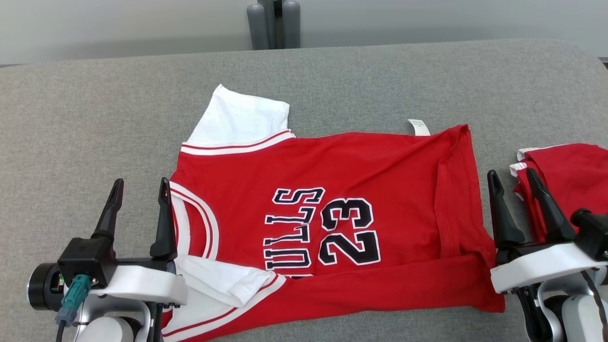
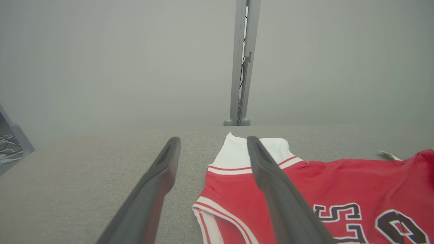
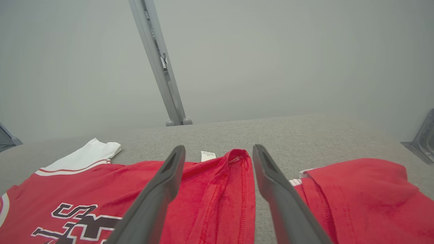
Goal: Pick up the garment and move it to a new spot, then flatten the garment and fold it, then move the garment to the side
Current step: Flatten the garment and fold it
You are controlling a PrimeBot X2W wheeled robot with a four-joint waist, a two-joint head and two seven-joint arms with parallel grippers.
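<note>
With fingers (image 1: 110, 209) open, empty on left gripper (image 1: 141, 180), right gripper (image 1: 510, 171): pinch garment (image 1: 332, 161) near edge at 7, 5 o'clock; lift level toward 12.

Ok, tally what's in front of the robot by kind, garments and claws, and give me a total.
Red garments: 2, the spread jersey and a bundled garment at the right.
Claws: 2, left claw and right claw, both open.
Total: 4.
</note>
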